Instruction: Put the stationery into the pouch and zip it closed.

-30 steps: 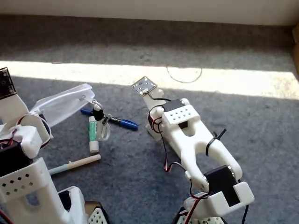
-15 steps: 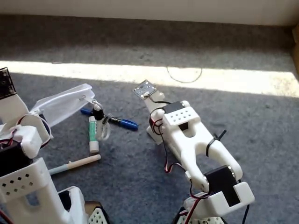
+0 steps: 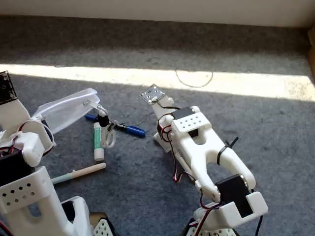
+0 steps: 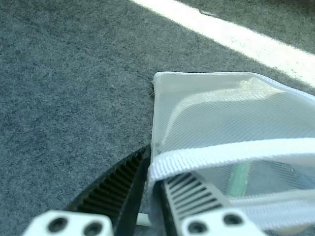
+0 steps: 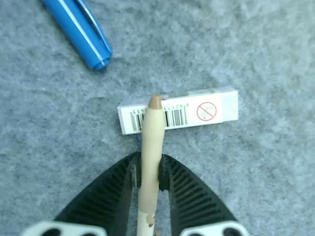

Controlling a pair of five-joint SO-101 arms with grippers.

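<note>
My left gripper (image 4: 150,163) is shut on the zip band at the mouth of the clear mesh pouch (image 4: 221,113), holding it off the carpet. In the high view the pouch (image 3: 66,110) hangs at the left. My right gripper (image 5: 149,162) is shut on a beige pencil (image 5: 151,130), whose tip hangs over a white boxed eraser (image 5: 202,112). A blue pen (image 5: 78,32) lies close by. In the high view the right gripper (image 3: 158,107) sits mid-carpet by the eraser (image 3: 152,92). The blue pen (image 3: 129,130), a green and white glue stick (image 3: 98,140) and a white pen (image 3: 81,172) lie below the pouch.
Everything rests on grey carpet with a bright sunlit strip (image 3: 236,83) across the back. A thin wire loop (image 3: 194,78) lies in that strip. A small black-capped item (image 3: 103,118) and a clear ring (image 3: 111,136) sit beside the glue stick.
The right arm has drawn slightly back toward the near side with the pencil. The eraser has shifted a little. The left arm and pouch have barely moved.
</note>
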